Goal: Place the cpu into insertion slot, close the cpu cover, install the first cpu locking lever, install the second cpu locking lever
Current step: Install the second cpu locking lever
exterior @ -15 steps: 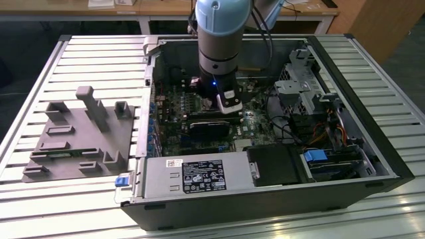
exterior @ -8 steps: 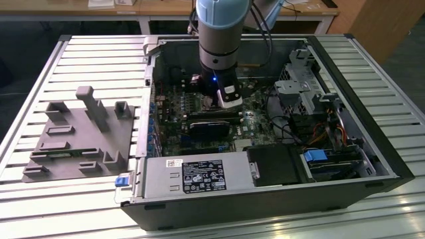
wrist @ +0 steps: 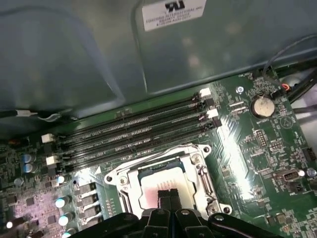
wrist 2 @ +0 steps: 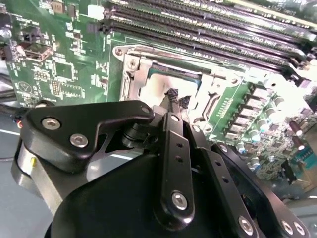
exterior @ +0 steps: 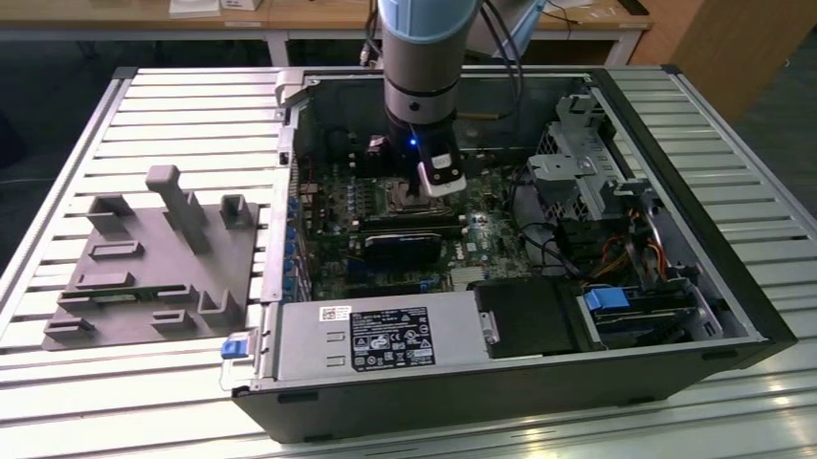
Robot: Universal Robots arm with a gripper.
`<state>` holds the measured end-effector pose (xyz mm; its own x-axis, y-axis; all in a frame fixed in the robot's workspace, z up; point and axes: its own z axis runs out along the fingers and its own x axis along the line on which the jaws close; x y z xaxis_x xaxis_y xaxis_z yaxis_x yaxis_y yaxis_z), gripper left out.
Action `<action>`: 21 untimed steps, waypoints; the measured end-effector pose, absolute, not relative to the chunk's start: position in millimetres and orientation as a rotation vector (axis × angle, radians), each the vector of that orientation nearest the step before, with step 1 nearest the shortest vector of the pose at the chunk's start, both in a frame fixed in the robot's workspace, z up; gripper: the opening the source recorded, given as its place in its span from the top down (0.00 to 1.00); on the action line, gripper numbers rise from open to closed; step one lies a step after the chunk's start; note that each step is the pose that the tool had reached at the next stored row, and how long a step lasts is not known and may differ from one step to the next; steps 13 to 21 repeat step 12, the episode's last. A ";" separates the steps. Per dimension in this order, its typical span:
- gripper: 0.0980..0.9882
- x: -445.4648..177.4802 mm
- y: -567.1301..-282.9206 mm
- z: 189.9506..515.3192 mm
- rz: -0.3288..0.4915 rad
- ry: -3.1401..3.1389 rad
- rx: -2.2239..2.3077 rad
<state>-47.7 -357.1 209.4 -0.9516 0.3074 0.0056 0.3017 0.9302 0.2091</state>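
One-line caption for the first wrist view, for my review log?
Gripper with fingertips together over the cpu seated in the insertion slot, cpu cover down around it, beside the memory slots.

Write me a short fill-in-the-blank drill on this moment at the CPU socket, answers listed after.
1. The hand hangs directly over the ____ on the motherboard.
2. The cpu lies ____ the insertion slot, pale face up.
3. The cpu cover frames the chip, and its colour is ____.
4. Beside the socket run long dark ____ slots.

Missing words: insertion slot; inside; silvery; memory
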 end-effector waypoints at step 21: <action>1.00 -47.7 -356.4 220.8 0.321 3.059 0.483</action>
